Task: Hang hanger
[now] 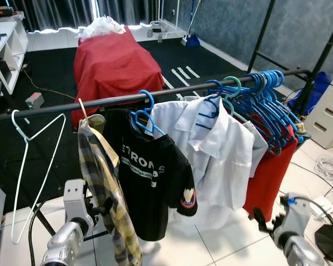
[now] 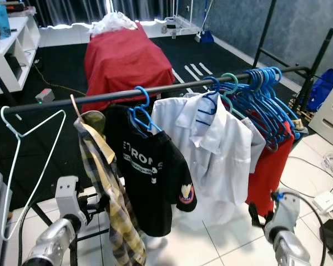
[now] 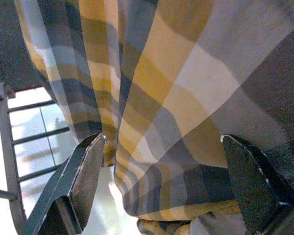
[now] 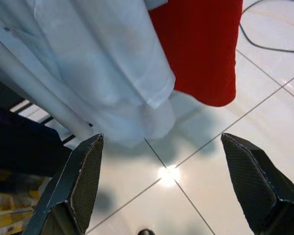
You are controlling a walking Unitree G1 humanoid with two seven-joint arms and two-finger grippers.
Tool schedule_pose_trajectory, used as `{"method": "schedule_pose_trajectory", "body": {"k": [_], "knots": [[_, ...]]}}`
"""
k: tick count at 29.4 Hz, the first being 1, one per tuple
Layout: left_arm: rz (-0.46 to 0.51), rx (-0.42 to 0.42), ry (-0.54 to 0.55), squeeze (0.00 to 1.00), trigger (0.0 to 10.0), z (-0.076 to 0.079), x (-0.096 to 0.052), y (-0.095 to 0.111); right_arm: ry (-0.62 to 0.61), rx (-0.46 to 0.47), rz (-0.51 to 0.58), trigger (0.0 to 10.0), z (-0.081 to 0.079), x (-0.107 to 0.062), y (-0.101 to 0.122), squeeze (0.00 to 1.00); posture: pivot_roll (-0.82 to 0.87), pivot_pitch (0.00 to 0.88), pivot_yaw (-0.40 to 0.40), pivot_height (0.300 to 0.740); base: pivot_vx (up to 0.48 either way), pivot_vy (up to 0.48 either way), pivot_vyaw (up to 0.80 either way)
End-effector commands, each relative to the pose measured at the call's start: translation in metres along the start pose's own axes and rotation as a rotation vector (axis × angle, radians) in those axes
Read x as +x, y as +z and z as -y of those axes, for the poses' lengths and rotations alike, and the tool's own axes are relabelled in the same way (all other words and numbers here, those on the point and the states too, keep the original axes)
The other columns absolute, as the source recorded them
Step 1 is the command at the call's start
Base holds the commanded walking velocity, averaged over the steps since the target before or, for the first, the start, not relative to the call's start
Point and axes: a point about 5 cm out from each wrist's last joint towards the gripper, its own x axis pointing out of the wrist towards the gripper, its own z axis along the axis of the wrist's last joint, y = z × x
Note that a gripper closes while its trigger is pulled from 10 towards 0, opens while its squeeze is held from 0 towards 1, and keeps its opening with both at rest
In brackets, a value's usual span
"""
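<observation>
A dark horizontal rail (image 1: pixel 155 97) spans the clothes rack, with garments hung along it. At the robot's far left an empty white wire hanger (image 1: pixel 28 166) hangs from the rail, apart from the clothing. Next to it hangs a yellow and grey plaid shirt (image 1: pixel 108 188), then a black printed T-shirt (image 1: pixel 152 177) on a blue hanger (image 1: pixel 146 117), then a white shirt (image 1: pixel 216 149), then a red garment (image 1: pixel 272 172) beneath a cluster of empty blue hangers (image 1: pixel 266 94). The left end effector (image 3: pixel 161 186) sits low, directly against the plaid shirt, its fingers (image 3: pixel 83 171) spread apart with the fabric hanging between them and nothing clamped. The right end effector (image 4: pixel 161 186) is held low over the white tiled floor (image 4: pixel 210 161), below the hems of the white shirt and red garment, fingers likewise apart and empty. Behind the rack stands furniture draped in a red cloth (image 1: pixel 114 64).
</observation>
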Motion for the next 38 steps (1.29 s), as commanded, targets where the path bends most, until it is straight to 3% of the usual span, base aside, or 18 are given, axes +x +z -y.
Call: {"method": "schedule_pose_trajectory", "body": {"k": [1, 19, 38], "knots": [[-0.006, 0.009, 0.015, 0.00, 10.0, -0.008, -0.005, -0.001, -0.003, 0.003, 0.003, 10.0, 0.000, -0.001, -0.002, 0.00, -0.07, 0.015, 0.022, 0.740, 0.000, 0.000, 0.00], [0.002, 0.009, 0.003, 0.00, 10.0, -0.021, -0.028, -0.017, 0.012, 0.006, 0.001, 10.0, 0.013, -0.020, -0.023, 0.00, -0.05, 0.118, 0.004, 0.740, 0.000, 0.000, 0.00], [0.012, 0.006, 0.004, 0.00, 10.0, -0.020, -0.030, -0.016, 0.025, 0.000, 0.025, 10.0, 0.015, -0.022, -0.020, 0.00, -0.07, 0.147, -0.002, 0.740, 0.000, 0.000, 0.00]]}}
